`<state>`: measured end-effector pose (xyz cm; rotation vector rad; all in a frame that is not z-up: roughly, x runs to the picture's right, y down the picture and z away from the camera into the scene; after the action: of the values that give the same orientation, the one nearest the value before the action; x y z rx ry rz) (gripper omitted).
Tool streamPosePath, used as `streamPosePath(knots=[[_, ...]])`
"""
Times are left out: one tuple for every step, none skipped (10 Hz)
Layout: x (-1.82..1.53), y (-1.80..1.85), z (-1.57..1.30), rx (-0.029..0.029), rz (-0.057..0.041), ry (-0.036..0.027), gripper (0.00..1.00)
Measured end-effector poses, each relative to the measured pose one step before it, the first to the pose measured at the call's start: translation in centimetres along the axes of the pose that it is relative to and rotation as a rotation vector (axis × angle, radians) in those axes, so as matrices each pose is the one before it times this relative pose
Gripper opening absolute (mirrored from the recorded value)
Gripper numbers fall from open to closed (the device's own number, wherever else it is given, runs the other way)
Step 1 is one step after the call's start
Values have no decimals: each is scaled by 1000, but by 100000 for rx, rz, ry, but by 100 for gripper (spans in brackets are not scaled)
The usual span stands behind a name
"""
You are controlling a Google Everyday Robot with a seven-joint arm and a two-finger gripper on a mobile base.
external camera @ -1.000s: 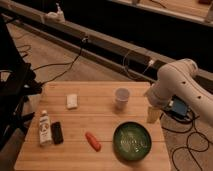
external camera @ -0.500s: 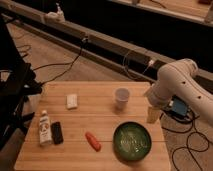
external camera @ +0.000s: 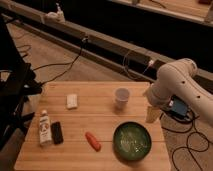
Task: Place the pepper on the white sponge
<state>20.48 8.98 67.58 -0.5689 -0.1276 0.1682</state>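
Note:
The pepper (external camera: 92,141) is a small orange-red tapered piece lying on the wooden table (external camera: 95,112) near its front edge, left of the green bowl (external camera: 132,140). The white sponge (external camera: 72,101) lies flat toward the back left of the table, well apart from the pepper. My gripper (external camera: 152,114) hangs at the table's right edge, below the white arm (external camera: 172,82), right of the paper cup (external camera: 121,96) and far from both the pepper and the sponge.
A white tube with a label (external camera: 44,127) and a small black object (external camera: 57,132) lie at the table's left front. Cables run over the floor behind and to the right of the table. A dark frame stands at the left.

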Motion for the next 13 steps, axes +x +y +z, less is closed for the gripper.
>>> streamPosePath(knots=[[-1296, -396, 67, -71, 1668, -2374, 80], [-1502, -340, 198, -398, 809, -2243, 80], [-1406, -256, 186, -369, 800, -2194, 80], [-1242, -119, 288, -425, 638, -1992, 80], [-1547, -35, 568, -518, 201, -2072, 80], [-1748, 42, 1028, -239, -149, -1682, 80], [-1131, 110, 871, -7, -347, -731, 80], [-1708, 155, 1496, 1223, 188, -305, 80], [-1450, 508, 1784, 1658, 124, 999, 80], [-1039, 649, 1252, 401, -764, 741, 80], [-1184, 1159, 1569, -884, -1566, 1084, 80], [-1295, 1503, 1644, -2166, -1976, 793, 80], [-962, 1486, 1397, -2494, -2001, 527, 80]])
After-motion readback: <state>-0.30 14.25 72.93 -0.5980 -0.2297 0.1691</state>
